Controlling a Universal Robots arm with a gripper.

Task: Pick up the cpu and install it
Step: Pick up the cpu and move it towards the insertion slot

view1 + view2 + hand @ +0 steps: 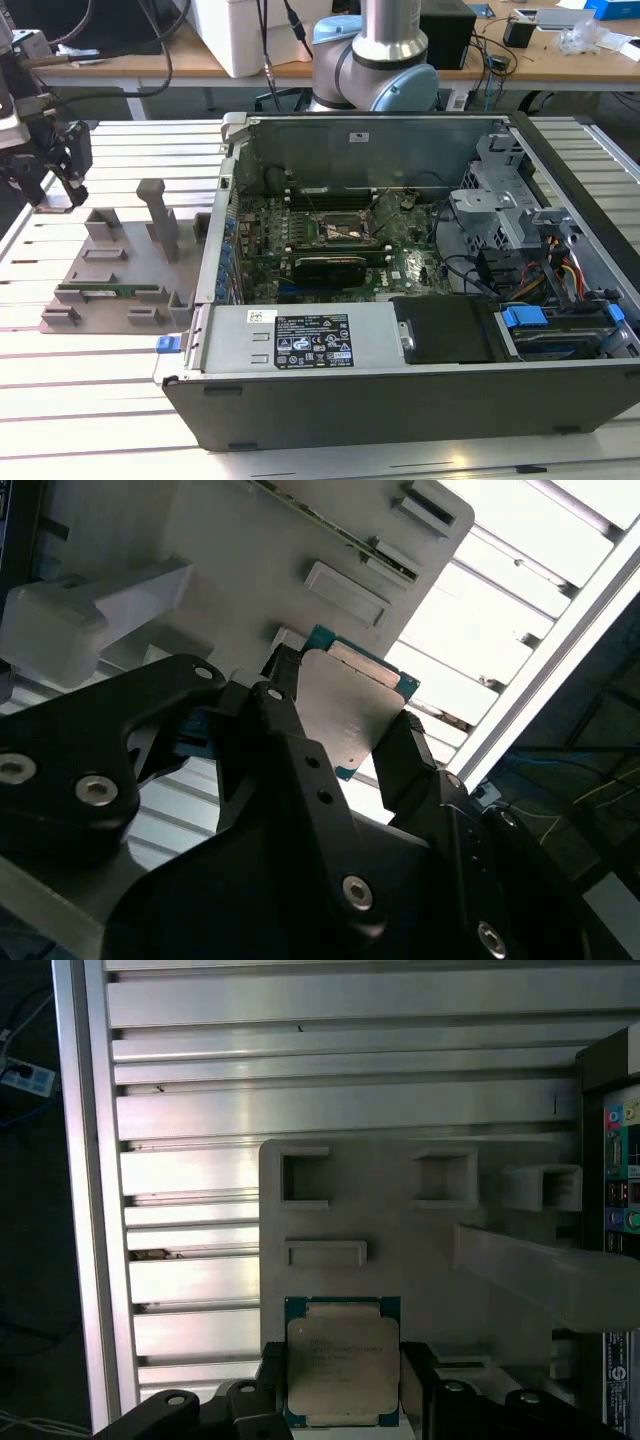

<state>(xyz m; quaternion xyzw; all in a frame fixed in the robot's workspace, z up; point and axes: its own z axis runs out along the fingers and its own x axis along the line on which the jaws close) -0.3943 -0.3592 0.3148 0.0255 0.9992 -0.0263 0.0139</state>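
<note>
The black claw [345, 708] is clamped on the small square silvery-topped cpu [362, 692], held over the grey plastic holder tray [400, 1250].

Item count, work area.
One cpu [342, 1365], one gripper [345, 720] with two fingers [405, 760], two robot arms [385, 60], one open computer case [400, 400], one grey holder tray [130, 270], one green memory stick [105, 292].

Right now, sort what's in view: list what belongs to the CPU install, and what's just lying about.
Job: cpu, held in the claw; motherboard socket; open computer case.
Lying about: green memory stick in the grey tray; white box on the desk behind.
</note>
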